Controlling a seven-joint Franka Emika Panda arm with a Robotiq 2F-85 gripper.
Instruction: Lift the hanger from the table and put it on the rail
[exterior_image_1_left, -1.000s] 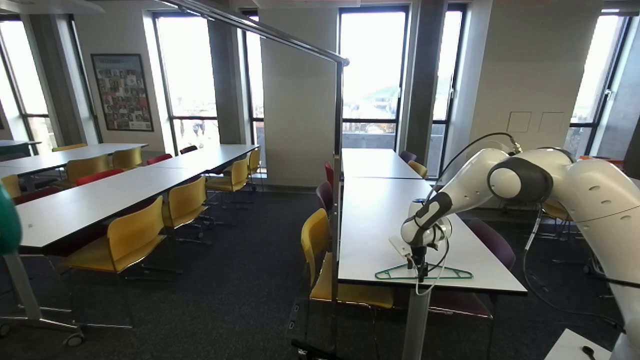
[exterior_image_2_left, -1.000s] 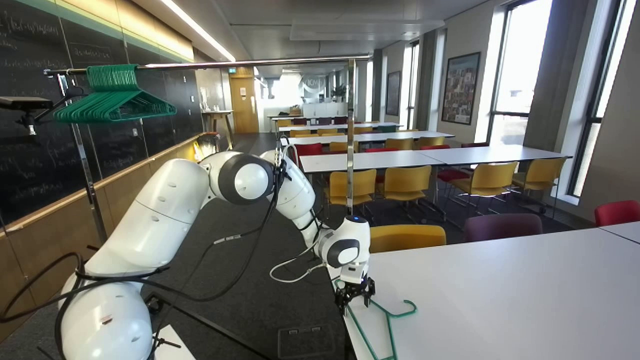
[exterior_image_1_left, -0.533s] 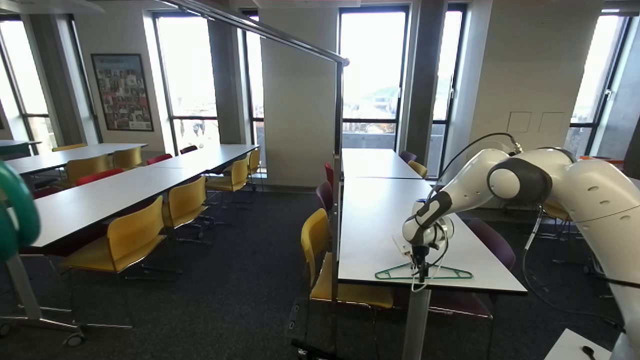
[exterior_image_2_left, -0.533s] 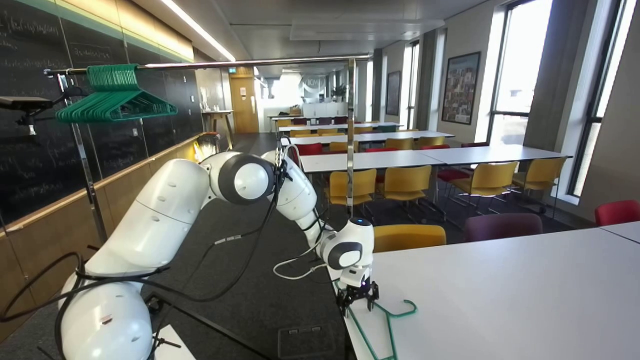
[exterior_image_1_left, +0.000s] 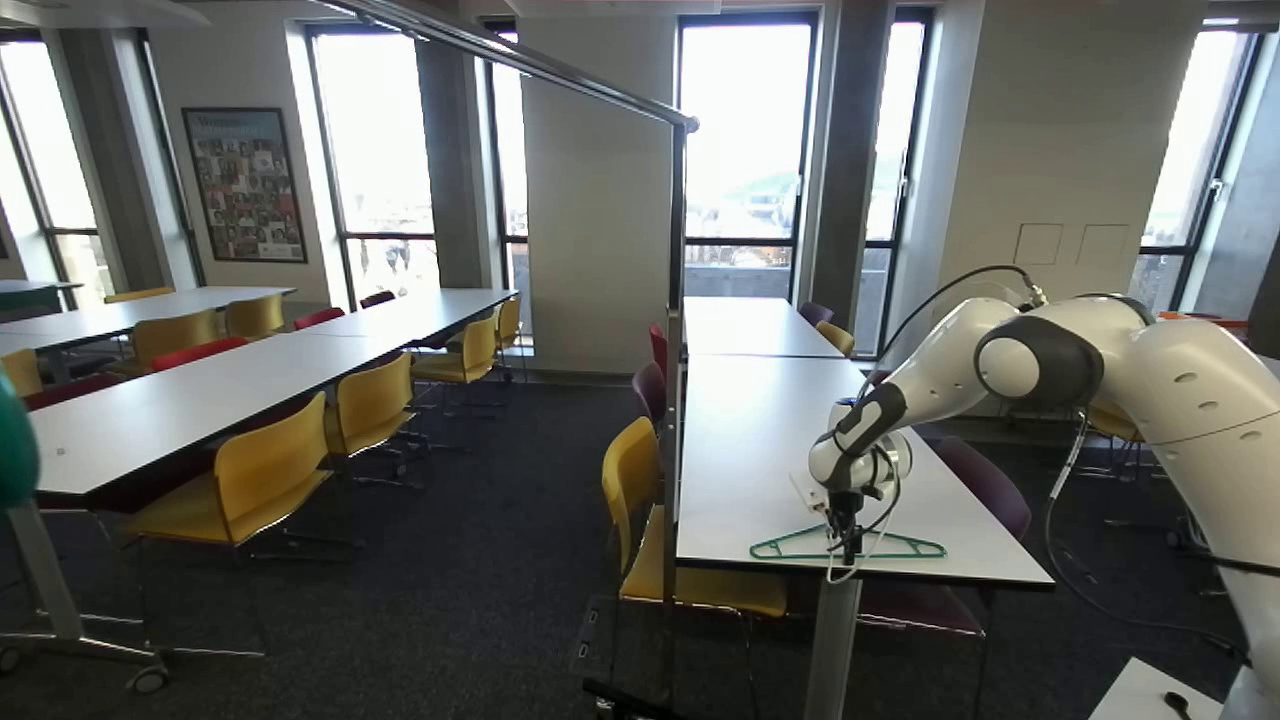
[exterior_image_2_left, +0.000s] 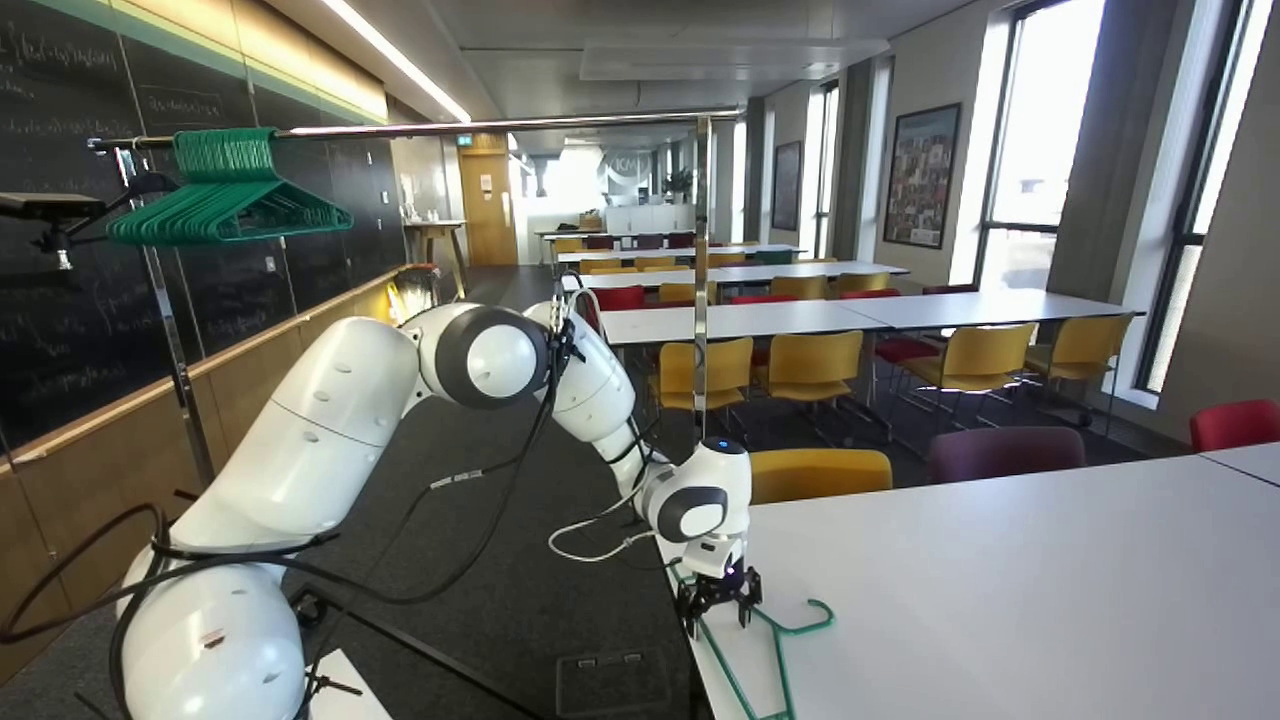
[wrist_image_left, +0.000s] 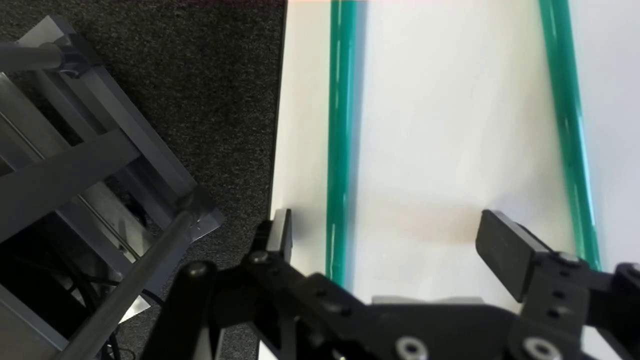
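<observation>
slightly shifted since earlier, the black two-fingered gripper (wrist_image_left: 387, 230) is spread wide, one bar of the glossy green triangular hanger (wrist_image_left: 340, 150) straddled.

Hanger (wrist_image_left: 340, 140): thin, green, triangular; lies flat on table (exterior_image_2_left: 960, 590) nr its end edge, bottom bar approx parallel w/ that edge, hook twd middle of tabletop. Table: long, rect., white top, dark rim. Rail (exterior_image_2_left: 520, 124): straight, shiny grey metal bar, seen in both exterior views well above table ht, hanger well apart from it.
</observation>
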